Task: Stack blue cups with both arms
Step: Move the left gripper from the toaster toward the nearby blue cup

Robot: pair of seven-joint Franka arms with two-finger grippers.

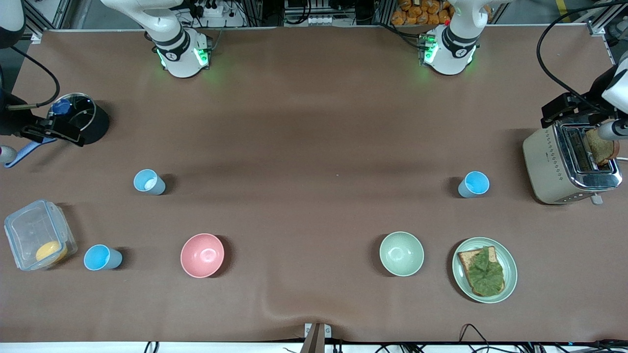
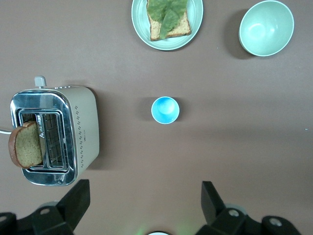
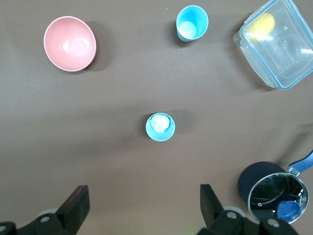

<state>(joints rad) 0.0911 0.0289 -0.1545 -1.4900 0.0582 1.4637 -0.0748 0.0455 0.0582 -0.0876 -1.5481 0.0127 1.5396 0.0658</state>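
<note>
Brown worktop [image 1: 314, 147] carries everything; both arms are raised, their bases and hands show in the front view.

Toaster [image 1: 569, 164] sits at the left arm's end of the worktop, a slice of bread [image 1: 602, 147] sticking up from one slot. Clear lidded box [image 1: 37, 234] with something yellow inside is at the right arm's end, near the front camera. Black pot [image 1: 83, 120] with a blue handle is also at that end, farther from the camera than the box.

Green plate [image 1: 510, 267] holds toast topped with a lettuce leaf [image 1: 484, 270]. Green bowl [image 1: 401, 253] is just beside the plate, toward the right arm's end. Pink bowl [image 1: 202, 255] is about as near the camera as the green bowl, toward the right arm's end.

Three blue cups, all upright, well apart, none stacked:
- cup A [image 1: 474, 184] between toaster and green bowl, farther from camera than the plate
- cup B [image 1: 148, 182] farther from camera than the pink bowl
- cup C [image 1: 100, 258] between box and pink bowl

Left hand [image 2: 145, 203] is over the bare worktop near cup A, fingers spread wide, holding nothing. Right hand [image 3: 145, 203] is over the bare worktop near cup B, fingers likewise spread wide and holding nothing.
</note>
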